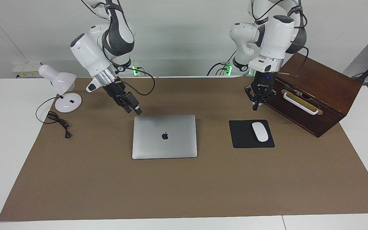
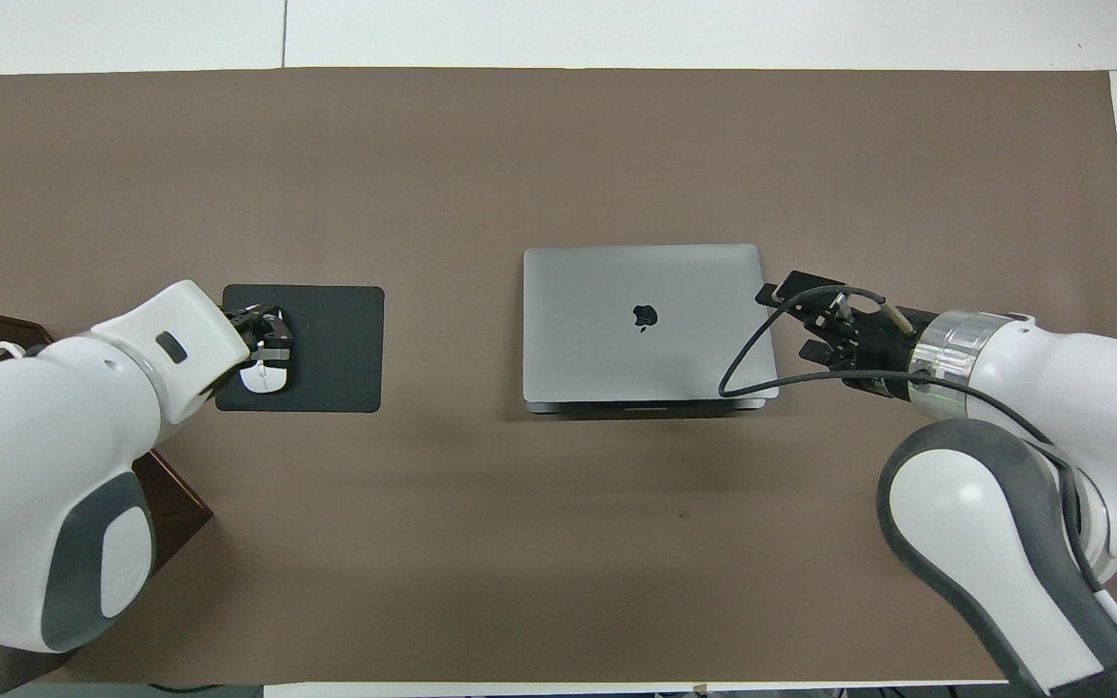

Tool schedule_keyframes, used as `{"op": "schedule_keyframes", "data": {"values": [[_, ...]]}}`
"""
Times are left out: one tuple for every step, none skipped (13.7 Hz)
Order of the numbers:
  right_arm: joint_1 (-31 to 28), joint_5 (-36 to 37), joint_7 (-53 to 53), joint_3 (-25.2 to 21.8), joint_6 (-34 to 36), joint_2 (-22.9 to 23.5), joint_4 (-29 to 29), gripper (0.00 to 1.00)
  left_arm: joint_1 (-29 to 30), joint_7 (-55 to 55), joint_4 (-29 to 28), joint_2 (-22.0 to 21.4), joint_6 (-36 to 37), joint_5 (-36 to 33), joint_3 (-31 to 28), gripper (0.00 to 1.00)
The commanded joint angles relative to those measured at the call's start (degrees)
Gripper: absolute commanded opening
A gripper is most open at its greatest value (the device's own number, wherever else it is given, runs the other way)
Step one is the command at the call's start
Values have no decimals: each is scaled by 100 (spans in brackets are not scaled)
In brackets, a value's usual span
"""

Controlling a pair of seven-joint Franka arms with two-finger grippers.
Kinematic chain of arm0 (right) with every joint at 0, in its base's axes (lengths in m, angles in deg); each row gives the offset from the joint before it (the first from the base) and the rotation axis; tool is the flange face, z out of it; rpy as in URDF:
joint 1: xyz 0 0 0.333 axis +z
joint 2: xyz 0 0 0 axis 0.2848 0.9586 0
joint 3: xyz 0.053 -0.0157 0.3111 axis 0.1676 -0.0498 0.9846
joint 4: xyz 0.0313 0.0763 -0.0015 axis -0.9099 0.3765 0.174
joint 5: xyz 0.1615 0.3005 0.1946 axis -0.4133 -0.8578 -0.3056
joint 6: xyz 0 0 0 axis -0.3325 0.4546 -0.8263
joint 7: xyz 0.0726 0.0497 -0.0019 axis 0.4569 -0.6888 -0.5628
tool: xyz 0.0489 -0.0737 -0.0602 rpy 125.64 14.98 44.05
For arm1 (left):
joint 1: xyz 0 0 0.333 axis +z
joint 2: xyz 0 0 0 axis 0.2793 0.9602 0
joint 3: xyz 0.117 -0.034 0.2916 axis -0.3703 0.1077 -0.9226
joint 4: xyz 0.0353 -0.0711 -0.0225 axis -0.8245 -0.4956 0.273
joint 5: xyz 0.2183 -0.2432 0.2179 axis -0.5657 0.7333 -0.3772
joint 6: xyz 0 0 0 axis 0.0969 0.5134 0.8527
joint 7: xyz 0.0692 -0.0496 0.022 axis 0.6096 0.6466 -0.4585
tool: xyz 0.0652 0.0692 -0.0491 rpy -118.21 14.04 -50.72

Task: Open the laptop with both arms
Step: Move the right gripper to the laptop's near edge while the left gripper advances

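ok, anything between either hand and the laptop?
Nothing visible. The right hand hangs just off a corner of the slightly open laptop, with only bare mat between. The left hand, shut, is up by the mouse pad, which lies flat.

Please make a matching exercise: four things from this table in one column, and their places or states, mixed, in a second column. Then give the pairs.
Things:
1. laptop
2. mouse
3. lamp
4. wooden box

Places or states:
A. at the left arm's end of the table
B. on the black pad
C. slightly open
D. at the right arm's end of the table

Pairs: 1-C, 2-B, 3-D, 4-A
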Motion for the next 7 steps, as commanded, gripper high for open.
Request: {"op": "schedule_keyframes", "data": {"values": [[154, -82, 127, 3, -101, -225, 481, 100, -377, -44, -984, -522, -882, -37, -84, 0], [155, -47, 119, 3, -84, -225, 586, 100, -491, -52, -1126, -522, -1112, -37, -84, 0], [181, -38, 119, 20, -31, -234, 683, 100, -562, -52, -1171, -487, -1175, -37, -84, 0], [303, -38, 127, 46, -22, -277, 780, 100, -571, -79, -1241, -487, -1236, -37, -76, 0], [444, -38, 162, 47, 74, -356, 850, 100, -667, -79, -1311, -470, -1367, -37, -75, 0], [454, -38, 163, 47, 292, -383, 860, 100, -825, -79, -1416, -426, -1578, -37, -84, 0], [454, -38, 171, 47, 434, -427, 860, 100, -957, -70, -1530, -347, -1823, -37, -84, 0]]}}
